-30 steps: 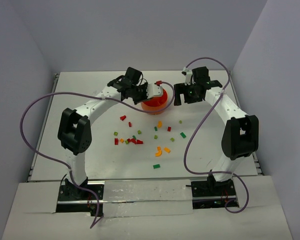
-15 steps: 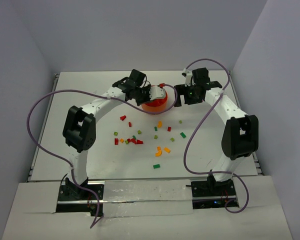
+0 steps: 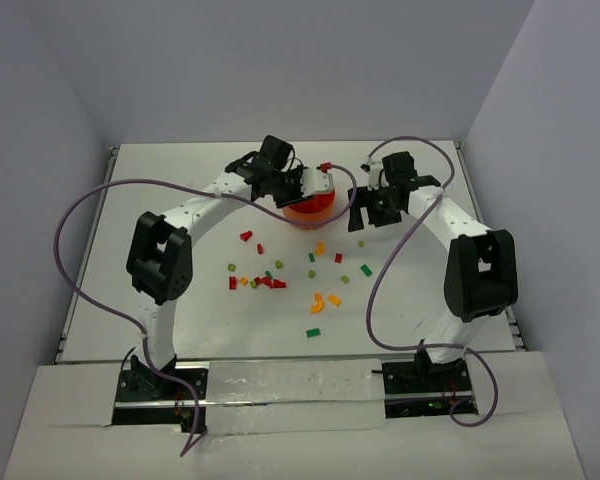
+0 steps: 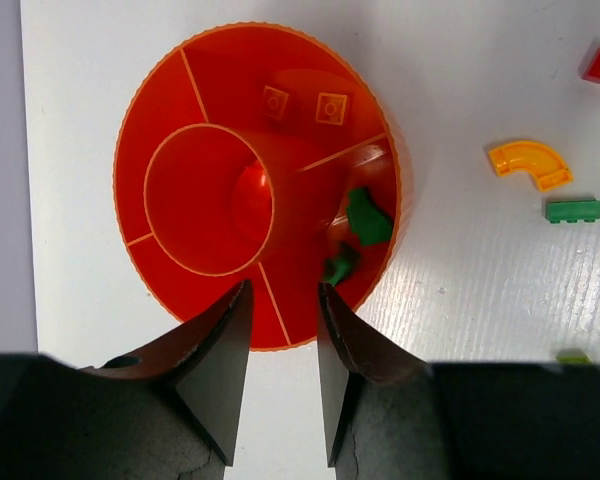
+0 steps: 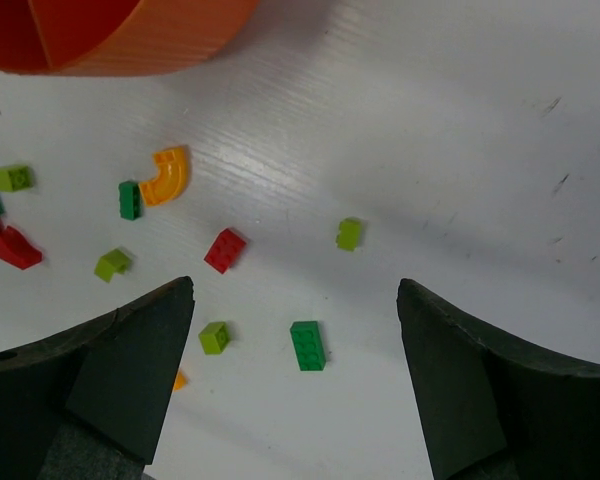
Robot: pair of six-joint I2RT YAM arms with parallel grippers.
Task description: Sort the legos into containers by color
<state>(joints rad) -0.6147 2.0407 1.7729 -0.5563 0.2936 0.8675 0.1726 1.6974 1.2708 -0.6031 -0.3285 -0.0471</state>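
The orange bowl [image 4: 160, 110] has a central round cup and dividing walls. One compartment holds two orange legos [image 4: 330, 107]. The compartment beside it holds two green legos [image 4: 367, 217]. My left gripper [image 4: 280, 300] hangs over the bowl's near rim, slightly open, with nothing between its fingers. In the top view it [image 3: 308, 186] covers part of the bowl [image 3: 315, 210]. My right gripper [image 5: 295, 290] stands wide open and empty above loose legos, over a dark green brick [image 5: 308, 345]. A red brick [image 5: 224, 249] and a lime one [image 5: 349, 233] lie beside it.
Several loose legos in red, green, lime and orange are scattered on the white table [image 3: 180, 290] in front of the bowl, among them an orange curved piece [image 5: 166, 175]. Grey walls close in the table on three sides.
My left gripper stayed over the bowl and its jaws parted a little. My right gripper swung from beside the bowl toward the near side, over the loose legos.
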